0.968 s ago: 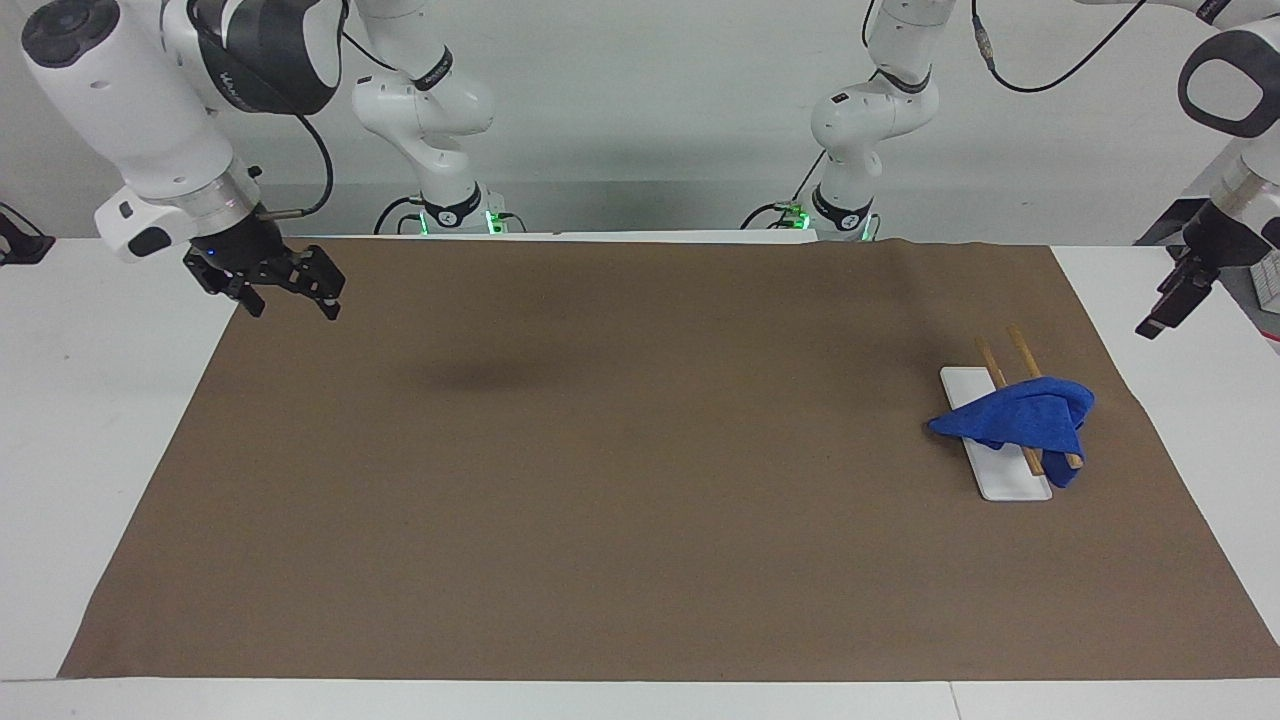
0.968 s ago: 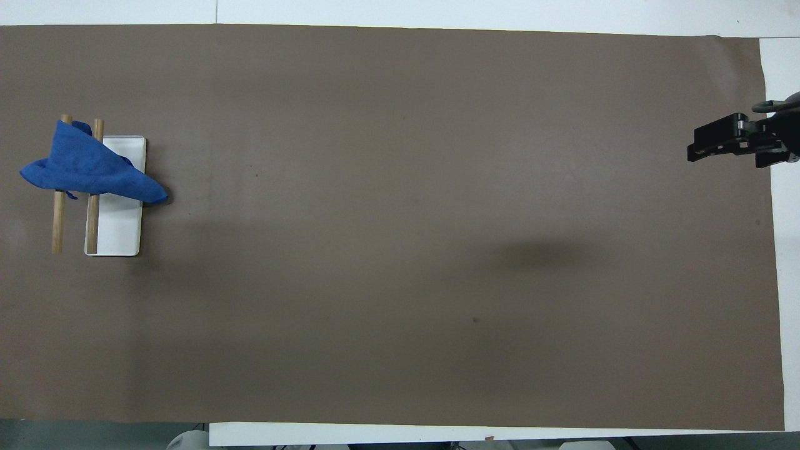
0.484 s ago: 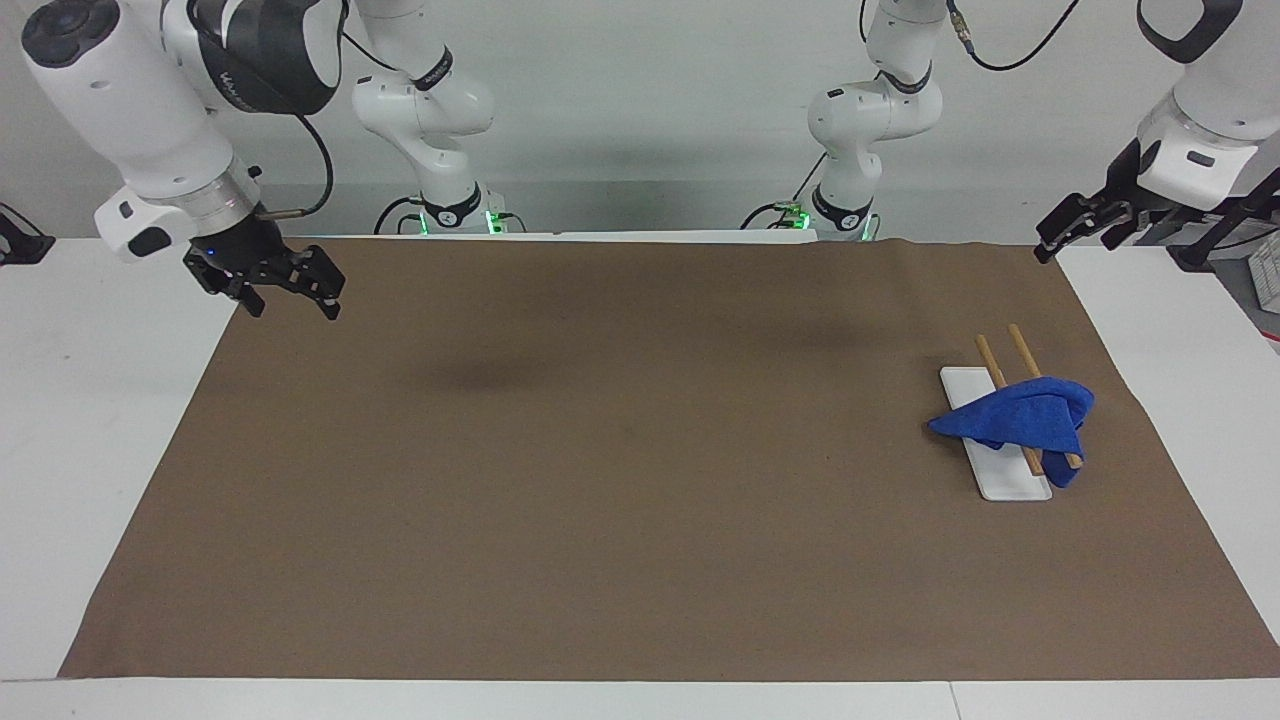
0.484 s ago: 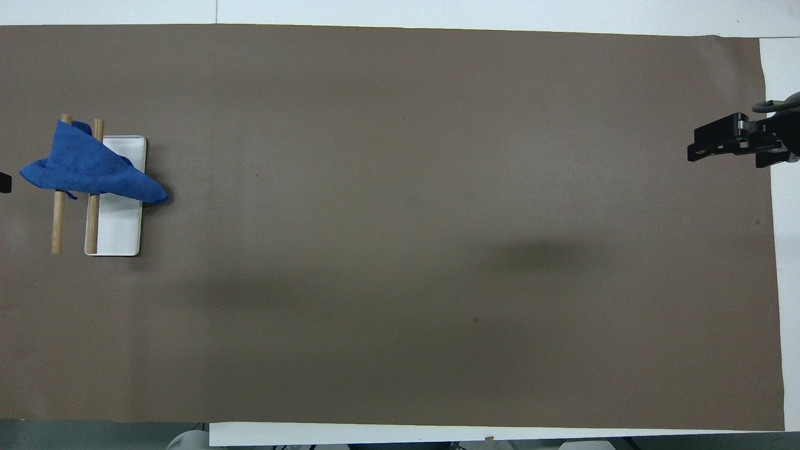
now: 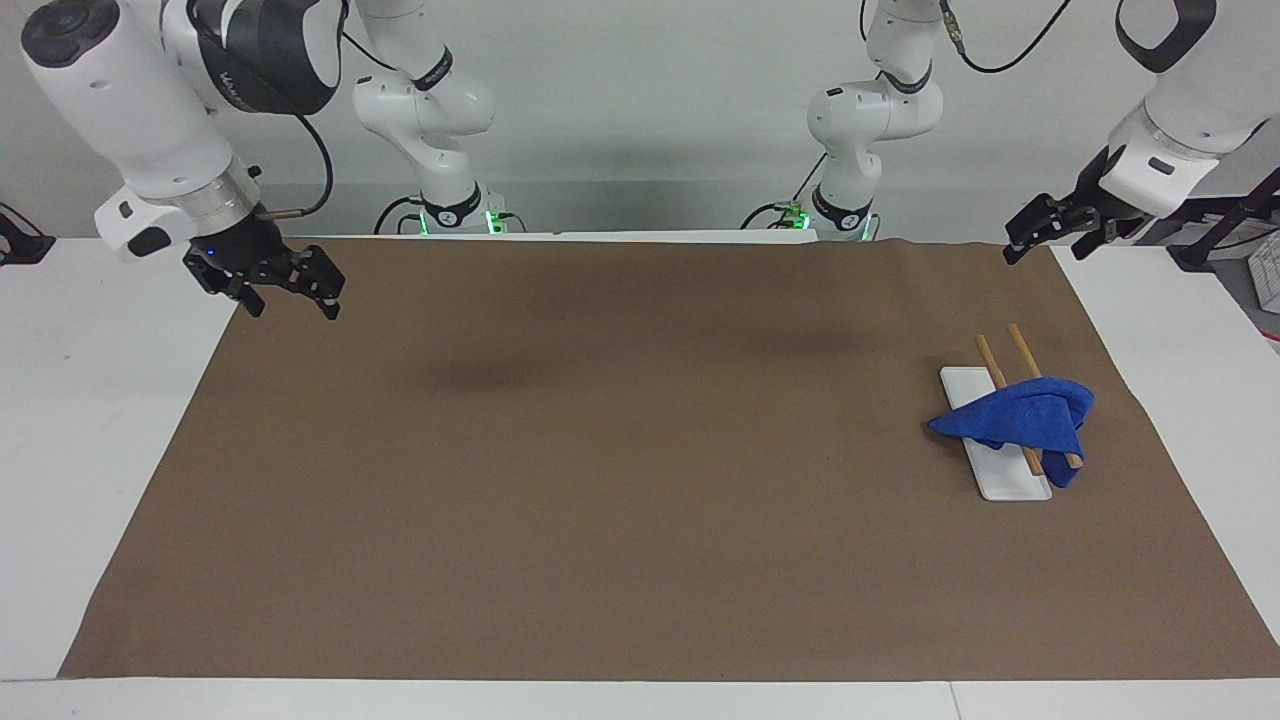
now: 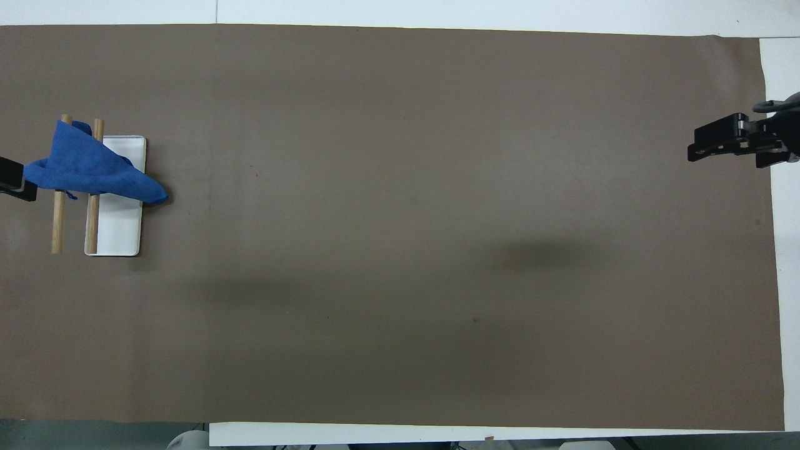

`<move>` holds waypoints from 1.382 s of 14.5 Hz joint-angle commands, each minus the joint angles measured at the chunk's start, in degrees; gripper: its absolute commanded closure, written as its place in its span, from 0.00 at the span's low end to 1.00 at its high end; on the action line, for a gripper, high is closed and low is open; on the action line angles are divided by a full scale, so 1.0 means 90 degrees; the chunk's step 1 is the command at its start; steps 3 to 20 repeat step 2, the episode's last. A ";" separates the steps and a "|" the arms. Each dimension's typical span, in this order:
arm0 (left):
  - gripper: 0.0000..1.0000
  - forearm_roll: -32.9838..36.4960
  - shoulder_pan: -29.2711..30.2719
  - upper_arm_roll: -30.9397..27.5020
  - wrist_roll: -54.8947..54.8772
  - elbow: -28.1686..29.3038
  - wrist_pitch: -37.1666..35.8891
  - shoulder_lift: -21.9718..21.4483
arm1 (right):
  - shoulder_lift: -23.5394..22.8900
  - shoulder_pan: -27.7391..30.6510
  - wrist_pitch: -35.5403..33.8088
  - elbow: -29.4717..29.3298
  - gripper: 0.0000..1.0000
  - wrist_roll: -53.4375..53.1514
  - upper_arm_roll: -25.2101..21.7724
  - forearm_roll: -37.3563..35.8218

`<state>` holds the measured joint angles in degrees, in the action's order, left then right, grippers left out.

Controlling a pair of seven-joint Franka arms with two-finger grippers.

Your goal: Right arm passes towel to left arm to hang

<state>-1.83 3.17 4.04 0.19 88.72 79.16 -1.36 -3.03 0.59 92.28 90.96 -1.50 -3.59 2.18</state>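
Observation:
The blue towel (image 5: 1020,420) (image 6: 87,169) hangs crumpled over two wooden bars (image 5: 1018,345) (image 6: 58,225) above a white base (image 5: 1010,482) (image 6: 115,231), at the left arm's end of the table. My left gripper (image 5: 1025,238) (image 6: 12,178) is raised over the mat's edge at that end. It is open, holds nothing and is apart from the towel. My right gripper (image 5: 293,300) (image 6: 692,145) hovers open and empty over the mat's edge at the right arm's end, and that arm waits.
A brown mat (image 5: 620,470) (image 6: 400,250) covers most of the white table (image 5: 90,400). Both arm bases (image 5: 450,210) stand at the table's robot end.
The left arm has swung its gripper up and in from beside the table's end to over the mat's edge, entering the overhead view. The right arm and the towel have not moved.

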 commanded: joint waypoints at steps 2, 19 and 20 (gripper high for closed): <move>0.00 -0.0031 -0.0108 -0.0117 -0.0118 0.0405 0.0189 -0.0288 | -0.0054 0.0032 -0.0116 -0.0116 0.00 -0.0068 0.0018 -0.0067; 0.00 -0.0031 -0.0108 -0.0117 -0.0118 0.0405 0.0189 -0.0288 | -0.0054 0.0032 -0.0116 -0.0116 0.00 -0.0068 0.0018 -0.0067; 0.00 -0.0031 -0.0108 -0.0117 -0.0118 0.0405 0.0189 -0.0288 | -0.0054 0.0032 -0.0116 -0.0116 0.00 -0.0068 0.0018 -0.0067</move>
